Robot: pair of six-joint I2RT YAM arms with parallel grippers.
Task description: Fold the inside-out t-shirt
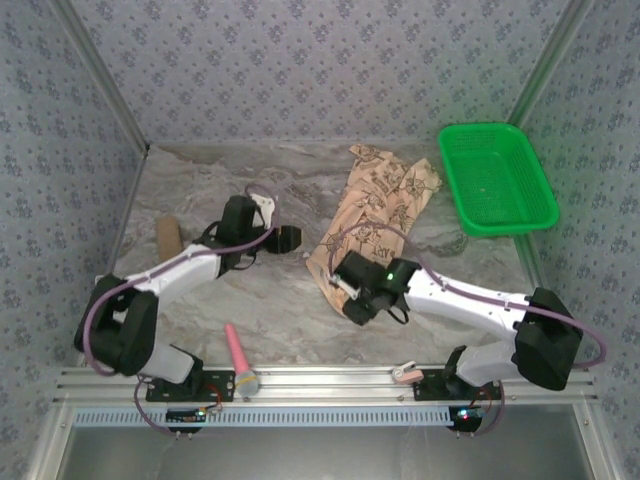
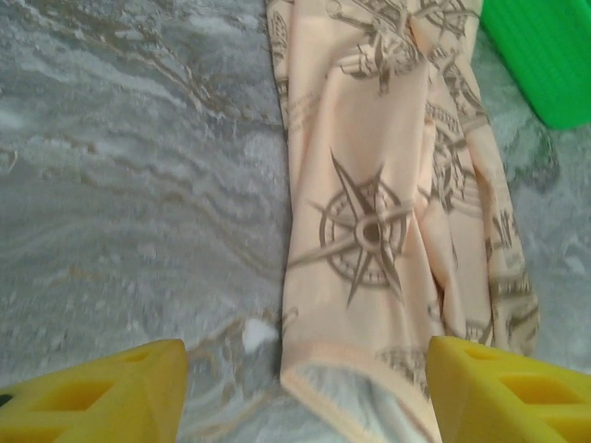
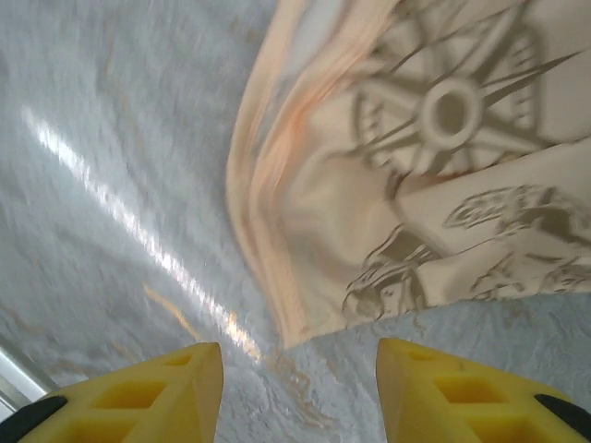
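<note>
Shirt (image 2: pixel 369 231) hem between released jaws of left gripper (image 2: pixel 305 397); corner ahead of right gripper (image 3: pixel 300 392), also released, for pinching.

Our left arm (image 1: pixel 175 268) reaches forward, elbow bent; our left gripper (image 2: pixel 305 383) hangs with jaws spread wide, gripping nothing; our right arm (image 1: pixel 470 298) stretches leftward; our right gripper (image 3: pixel 300 388), just right of the left gripper, gapes equally empty.
</note>
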